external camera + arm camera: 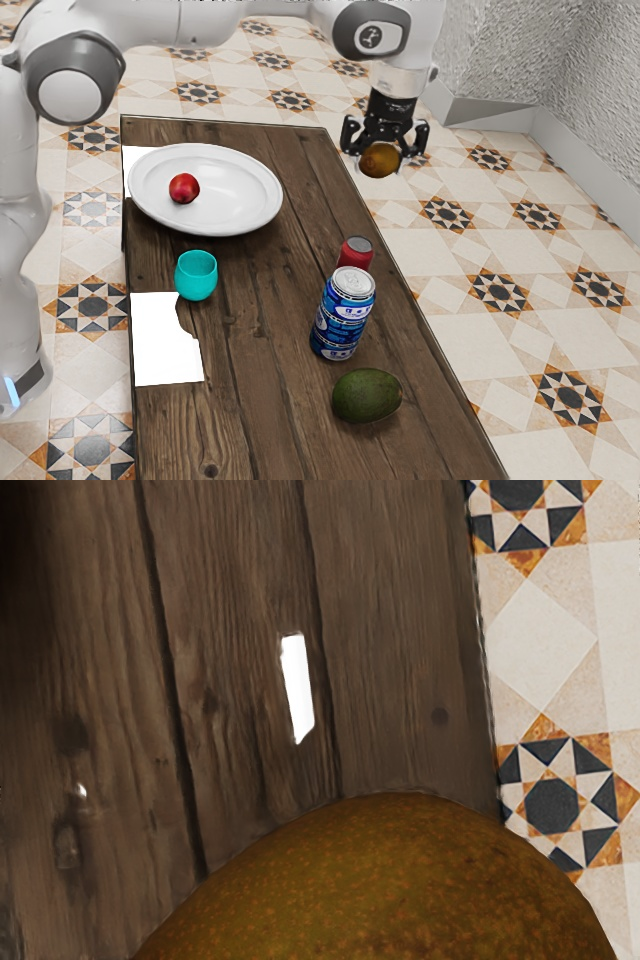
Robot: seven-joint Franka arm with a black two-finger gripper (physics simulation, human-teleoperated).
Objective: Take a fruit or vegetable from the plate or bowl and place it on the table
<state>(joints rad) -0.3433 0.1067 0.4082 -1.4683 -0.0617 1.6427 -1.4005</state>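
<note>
hand [384, 157] pinches brown fruit [379, 161] aloft nr worktop [270, 300] edge | plate [265, 210] holds red fruit [184, 188] | cup [196, 277] nr plate | avo [367, 396] nr blue can [343, 314]

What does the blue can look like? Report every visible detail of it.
The blue can looks like a metal drink can: silvery lid, rounded blue side printed with white patches. It stands upright on the wooden table, between the red can and the avocado. It partly hides the red can; whether they touch, I can't tell. A narrow gap separates it from the avocado.
</note>
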